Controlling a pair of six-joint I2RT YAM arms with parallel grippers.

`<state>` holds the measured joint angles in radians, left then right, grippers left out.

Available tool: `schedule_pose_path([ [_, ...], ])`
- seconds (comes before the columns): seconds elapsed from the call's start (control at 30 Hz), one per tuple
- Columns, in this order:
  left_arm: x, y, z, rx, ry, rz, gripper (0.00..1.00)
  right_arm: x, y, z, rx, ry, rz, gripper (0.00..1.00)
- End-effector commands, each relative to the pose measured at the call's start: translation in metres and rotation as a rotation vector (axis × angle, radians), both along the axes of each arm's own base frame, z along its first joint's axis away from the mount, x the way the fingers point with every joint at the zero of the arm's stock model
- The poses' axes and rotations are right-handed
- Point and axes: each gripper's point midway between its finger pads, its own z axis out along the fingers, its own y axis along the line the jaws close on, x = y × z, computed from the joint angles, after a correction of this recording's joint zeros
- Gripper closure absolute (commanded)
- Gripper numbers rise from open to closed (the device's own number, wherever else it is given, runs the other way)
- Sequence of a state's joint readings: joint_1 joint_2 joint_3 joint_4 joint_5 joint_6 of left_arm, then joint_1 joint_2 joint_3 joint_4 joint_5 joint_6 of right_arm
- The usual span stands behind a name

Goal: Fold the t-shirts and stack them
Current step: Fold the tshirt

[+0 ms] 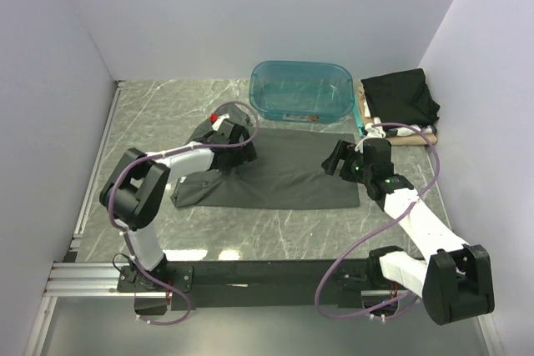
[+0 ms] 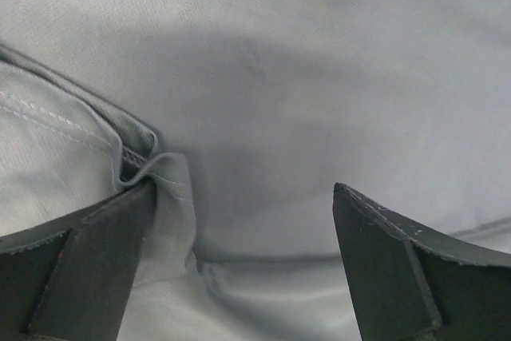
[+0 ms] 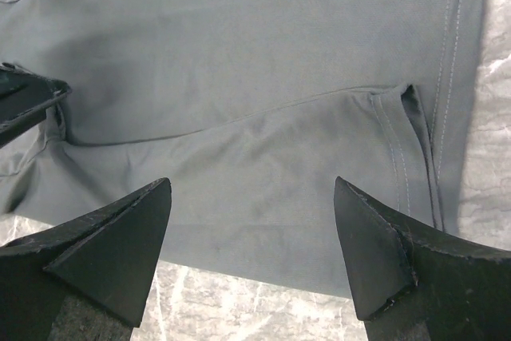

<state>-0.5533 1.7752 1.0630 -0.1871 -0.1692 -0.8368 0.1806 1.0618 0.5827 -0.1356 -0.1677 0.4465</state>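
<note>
Top view: you've got the charcoal t-shirt [image 1: 284, 174] spread flat mid-table, long side running left to right, its far edge just near of the teal tub [image 1: 300, 89]. The tub sits at the far edge of the table [image 1: 158, 114]. One sleeve sticks out at the shirt's far-left corner.

Your left gripper [image 1: 242, 143] is down over the shirt's far-left corner. Your right gripper [image 1: 338, 158] is over the shirt's right edge, toward its far-right corner.

The black t-shirt [image 1: 400, 97] lies folded in the far-right corner of the table, well apart from both grippers. A strip of tan cloth [image 1: 415, 141] shows under its near side.

Left wrist view: the jaws are spread wide and clamp nothing. Charcoal cloth fills the frame under and between the fingers. A stitched hem fold is bunched up against the inner face of the left-hand finger [image 2: 80, 253] and touches it. The other finger stands over flat cloth; you can't tell whether it touches.

Right wrist view: the jaws are spread wide here too, with nothing between them but the shirt lying below. Cloth covers most of the frame. The double-stitched hem runs down the right side, with a small folded flap just inside it. Bare marble shows past the hem on the right and between the fingertips at the bottom.
</note>
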Motion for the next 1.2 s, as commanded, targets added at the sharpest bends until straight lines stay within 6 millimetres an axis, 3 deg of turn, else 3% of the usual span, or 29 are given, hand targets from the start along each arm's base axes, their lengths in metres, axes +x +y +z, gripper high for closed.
schedule_pose_path([
  [0.0,0.009,-0.008,-0.003,-0.003,0.006,-0.012,0.01,0.004,-0.004,0.002,-0.027,-0.024,-0.007,0.11],
  [0.17,-0.007,-0.001,-0.022,0.016,0.059,-0.008,0.01,0.004,-0.005,0.000,-0.029,-0.022,-0.011,0.11],
  [0.3,-0.013,0.002,-0.010,0.023,0.045,-0.022,0.01,0.005,-0.004,0.002,-0.024,-0.025,-0.007,0.11],
  [0.4,-0.011,0.004,0.018,0.045,-0.013,-0.030,0.00,0.008,-0.001,0.010,-0.013,-0.046,-0.001,0.11],
  [0.6,-0.005,0.012,0.110,0.001,-0.232,-0.037,0.00,0.015,0.009,0.023,0.041,-0.081,0.020,0.11],
  [0.7,-0.010,0.020,0.120,0.010,-0.252,-0.022,0.01,0.014,0.015,0.018,0.056,-0.068,0.037,0.11],
  [0.8,-0.018,0.033,0.105,0.030,-0.218,0.025,0.01,0.014,0.021,0.008,0.047,-0.045,0.051,0.11],
  [0.93,-0.029,0.045,0.076,0.009,-0.171,0.059,0.01,0.014,0.024,-0.020,0.013,0.051,0.034,0.11],
  [1.07,-0.047,0.072,0.031,0.015,-0.066,0.146,0.01,0.011,0.010,-0.048,-0.042,0.153,-0.049,0.11],
  [1.17,-0.061,0.090,0.008,0.030,-0.003,0.202,0.01,0.003,0.001,-0.067,-0.087,0.228,-0.087,0.11],
])
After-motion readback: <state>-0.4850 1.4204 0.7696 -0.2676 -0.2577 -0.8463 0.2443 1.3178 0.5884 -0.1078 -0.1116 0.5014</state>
